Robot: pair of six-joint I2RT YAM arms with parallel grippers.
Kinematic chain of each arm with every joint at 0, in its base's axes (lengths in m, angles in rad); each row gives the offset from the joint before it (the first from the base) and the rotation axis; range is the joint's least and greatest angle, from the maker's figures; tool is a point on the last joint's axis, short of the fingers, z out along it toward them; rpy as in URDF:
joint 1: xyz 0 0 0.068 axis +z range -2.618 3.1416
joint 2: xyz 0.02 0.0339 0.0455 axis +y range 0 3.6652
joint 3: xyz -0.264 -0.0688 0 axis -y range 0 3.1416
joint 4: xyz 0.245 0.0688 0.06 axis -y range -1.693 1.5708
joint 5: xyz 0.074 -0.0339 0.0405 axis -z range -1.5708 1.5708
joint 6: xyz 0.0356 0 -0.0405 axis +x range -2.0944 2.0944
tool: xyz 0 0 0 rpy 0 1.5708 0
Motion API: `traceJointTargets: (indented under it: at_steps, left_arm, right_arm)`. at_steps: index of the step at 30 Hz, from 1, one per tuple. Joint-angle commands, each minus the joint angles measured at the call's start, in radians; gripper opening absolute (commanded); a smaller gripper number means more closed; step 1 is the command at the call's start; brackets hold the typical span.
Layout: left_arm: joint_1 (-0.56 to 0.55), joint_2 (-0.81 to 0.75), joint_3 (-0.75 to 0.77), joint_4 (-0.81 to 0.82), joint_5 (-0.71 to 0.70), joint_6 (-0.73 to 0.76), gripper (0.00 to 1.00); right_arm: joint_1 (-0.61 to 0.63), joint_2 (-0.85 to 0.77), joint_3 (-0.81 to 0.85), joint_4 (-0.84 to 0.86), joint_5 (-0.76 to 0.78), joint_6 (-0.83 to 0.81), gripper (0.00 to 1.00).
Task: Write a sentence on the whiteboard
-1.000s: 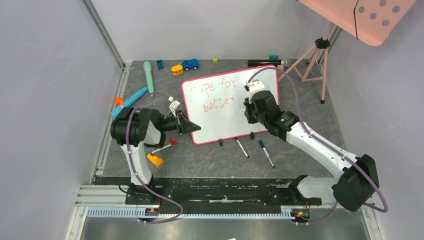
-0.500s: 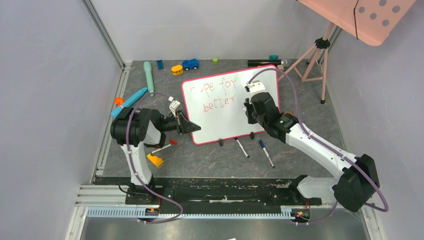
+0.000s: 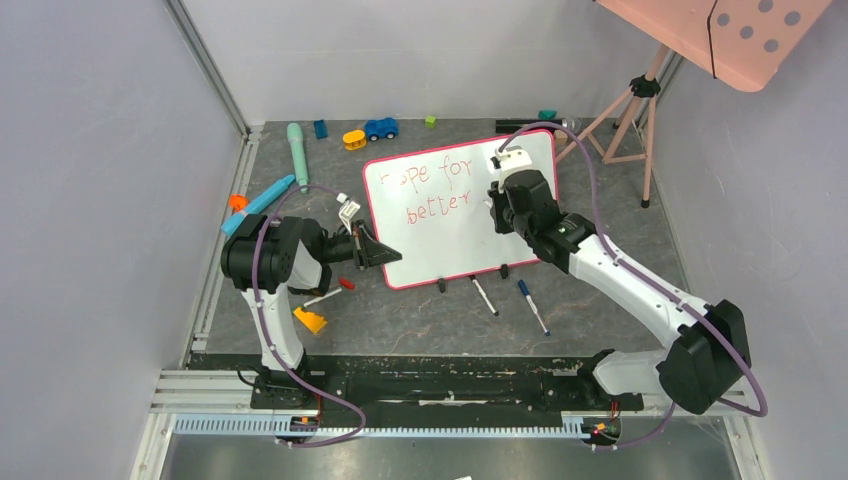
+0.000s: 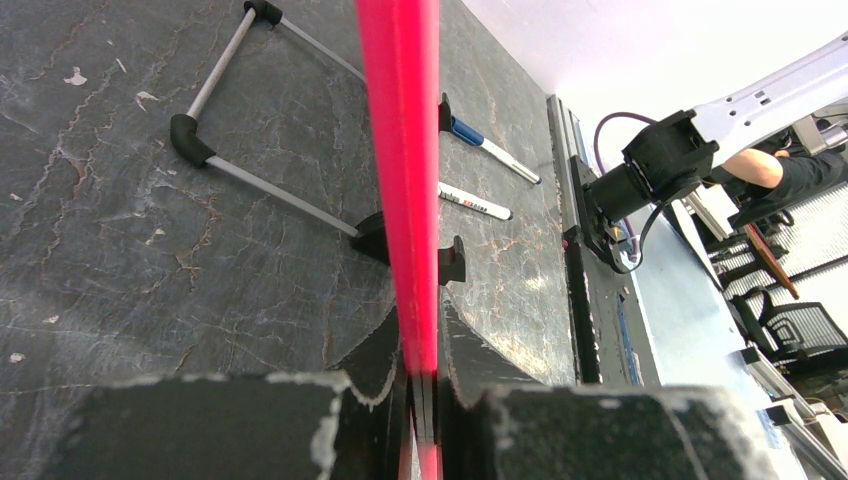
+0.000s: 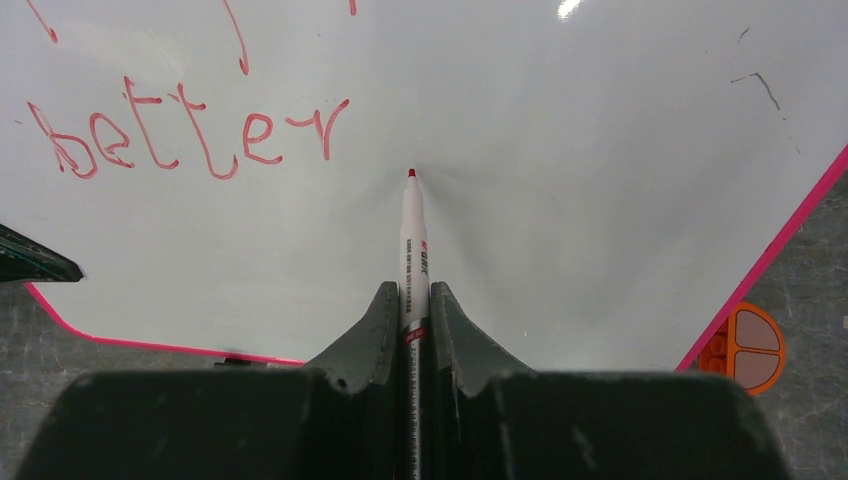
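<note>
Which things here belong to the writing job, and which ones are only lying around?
In use: whiteboard, sentence, red marker in the right gripper, left gripper clamped on the board's frame.
Lying about: black-capped pen, blue-capped pen, blue toy car, yellow wedge.

Left pincer [image 3: 378, 250] clamped, pointing rightward, low; right pincer [image 5: 410, 300] clamped, reaching forward.

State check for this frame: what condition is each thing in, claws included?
Whiteboard: standing on its feet, frame edge clamped by left claw.
Sentence: two lines so far, roughly "hope for better".
Red marker: uncapped, tip at the board right of "better"; contact unclear.
Left claw: shut on whiteboard.
Right claw: shut on red marker.
Two loose markers: capped, lying flat before the board.
</note>
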Motion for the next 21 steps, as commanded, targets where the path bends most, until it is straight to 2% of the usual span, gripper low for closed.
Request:
traceJointTargets:
  at_steps: [1, 21]
  left_arm:
    - [-0.021, 0.008, 0.004, 0.066, 0.055, 0.134, 0.02]
    - [-0.021, 0.006, 0.0, 0.066, 0.055, 0.137, 0.02]
  right_arm:
    - [-0.015, 0.008, 0.054, 0.028, -0.011, -0.013, 0.0]
    - [-0.042, 0.059, 0.071, 0.042, -0.022, -0.043, 0.0]
